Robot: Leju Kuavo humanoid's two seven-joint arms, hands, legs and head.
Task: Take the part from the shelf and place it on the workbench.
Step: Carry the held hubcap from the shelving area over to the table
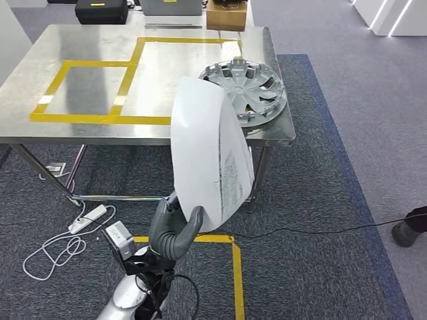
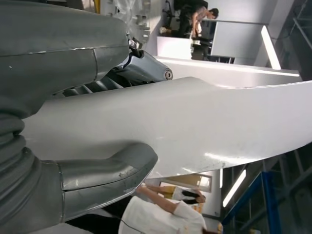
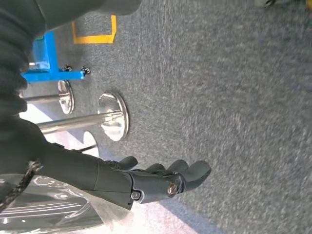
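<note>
A white curved shell part (image 1: 209, 153) stands upright in front of me, gripped at its lower edge by my left hand (image 1: 173, 230). In the left wrist view the same white part (image 2: 191, 122) runs between the thick thumb (image 2: 107, 178) and the darker fingers (image 2: 143, 66). The steel workbench (image 1: 101, 130) with yellow tape rectangles lies just beyond the part. My right hand (image 3: 158, 180) hangs over grey carpet, its fingers stretched out and holding nothing.
A silver wheel cover (image 1: 249, 87) lies on the bench's near right corner. A black case (image 1: 101, 10) and a cardboard box (image 1: 227, 15) sit at the far edge. Cables and a power strip (image 1: 88, 218) lie under the bench. A person's shoe (image 1: 409, 230) is at the right.
</note>
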